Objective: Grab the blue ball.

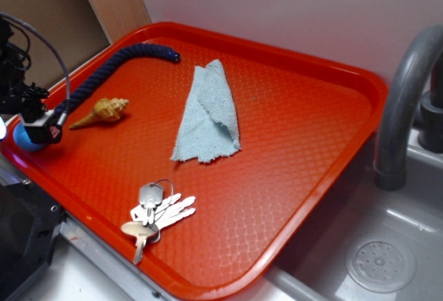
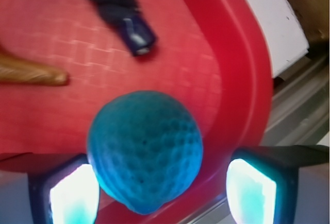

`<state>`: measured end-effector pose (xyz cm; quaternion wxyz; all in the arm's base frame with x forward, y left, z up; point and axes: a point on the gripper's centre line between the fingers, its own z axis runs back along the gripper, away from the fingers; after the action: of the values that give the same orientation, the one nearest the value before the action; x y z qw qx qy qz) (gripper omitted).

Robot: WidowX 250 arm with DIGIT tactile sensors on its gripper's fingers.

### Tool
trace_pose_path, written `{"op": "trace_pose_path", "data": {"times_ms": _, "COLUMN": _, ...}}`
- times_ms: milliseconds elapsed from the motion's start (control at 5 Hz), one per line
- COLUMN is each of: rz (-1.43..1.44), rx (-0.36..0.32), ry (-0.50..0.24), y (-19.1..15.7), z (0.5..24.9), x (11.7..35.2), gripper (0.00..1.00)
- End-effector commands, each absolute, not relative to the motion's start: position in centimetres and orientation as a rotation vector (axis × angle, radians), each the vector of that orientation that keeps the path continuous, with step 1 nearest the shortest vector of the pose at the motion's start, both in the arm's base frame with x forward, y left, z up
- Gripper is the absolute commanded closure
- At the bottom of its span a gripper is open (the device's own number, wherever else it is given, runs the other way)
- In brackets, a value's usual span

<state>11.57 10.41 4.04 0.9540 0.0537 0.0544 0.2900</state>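
The blue ball is a rough, dimpled sphere resting at the left rim of the red tray. In the exterior view the blue ball peeks out under my gripper. The wrist view shows my gripper open and straddling the ball. Its left pad sits at the ball's side. Its right pad stands a clear gap away. The dark navy rope curves along the tray's back left, and its end lies just beyond the ball.
A tan seashell lies right of the gripper. A pale blue cloth sits mid-tray and a bunch of keys near the front edge. A grey faucet and sink stand to the right.
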Motion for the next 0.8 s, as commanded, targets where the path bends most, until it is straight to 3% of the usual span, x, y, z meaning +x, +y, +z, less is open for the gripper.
{"op": "trace_pose_path", "data": {"times_ms": 0, "rz": 0.525, "rx": 0.041, "ry": 0.121, "y": 8.9, "z": 4.3, "x": 10.6, "gripper": 0.00}}
{"op": "trace_pose_path", "data": {"times_ms": 600, "rz": 0.565, "rx": 0.077, "ry": 0.076, "y": 9.8, "z": 3.9, "x": 13.3, "gripper": 0.00}}
